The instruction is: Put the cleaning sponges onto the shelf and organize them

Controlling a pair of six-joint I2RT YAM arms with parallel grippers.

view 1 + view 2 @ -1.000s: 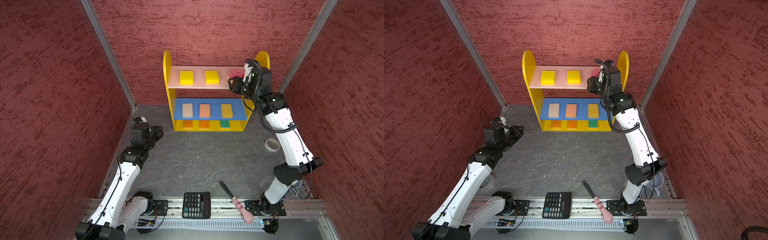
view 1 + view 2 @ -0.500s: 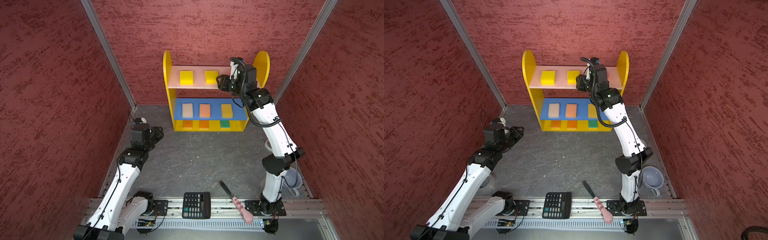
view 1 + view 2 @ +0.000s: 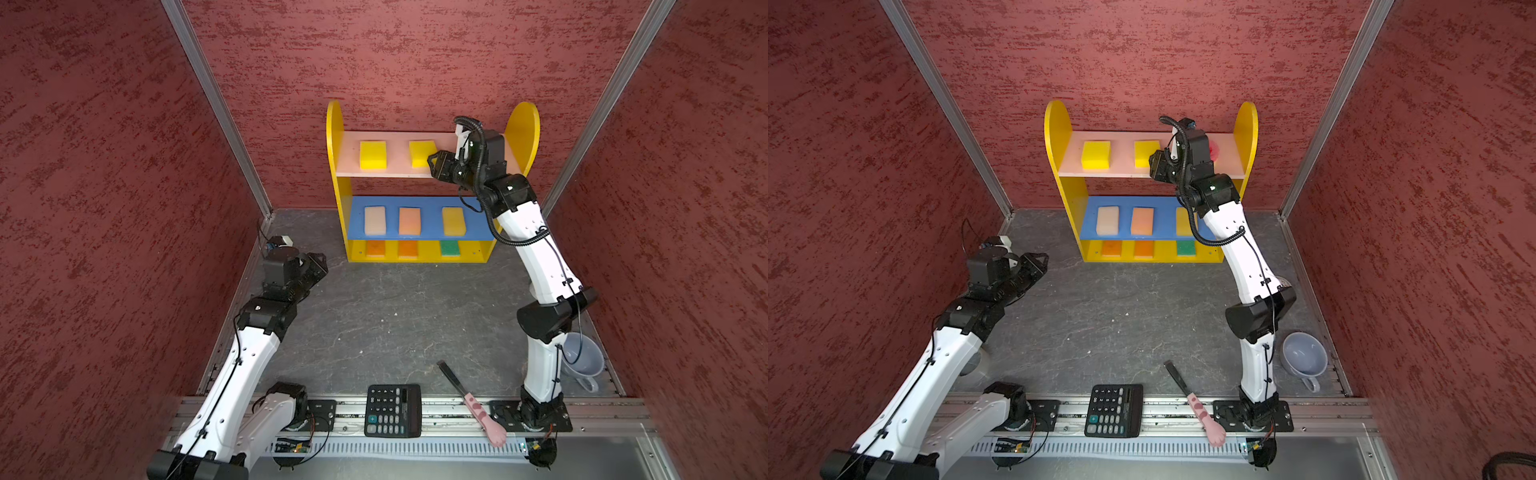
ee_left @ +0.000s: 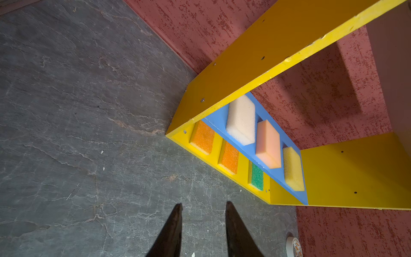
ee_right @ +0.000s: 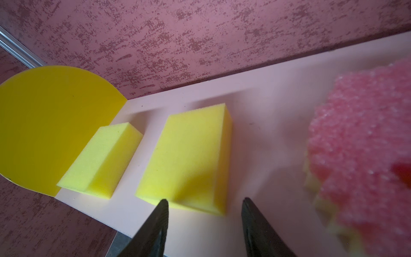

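On the far yellow-sided three-tier shelf (image 3: pixel 335 137) you have all nine foam sponges (image 3: pixel 375 220) seated, three per board; only tidying seems left. Rectangular blocks (image 3: pixel 409 221) lie flat, long axes running near-to-far; the round pink scalloped sponge (image 3: pixel 1214 150) sits top right. Your right end effector (image 5: pixel 204 200) hovers spread, empty, by the top board's middle yellow rectangular sponge (image 3: pixel 422 153); your left end effector (image 4: pixel 203 205), spread and empty, hangs over the tabletop (image 3: pixel 395 311).

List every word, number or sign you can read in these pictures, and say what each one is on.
Nothing can be read for certain.
calculator: white markings on the keys and a small print line by the display, all too small to read.
roll of tape: red marks on its side, cut off and blurred, so unreadable.
sponges and shelf: no text shows on them.
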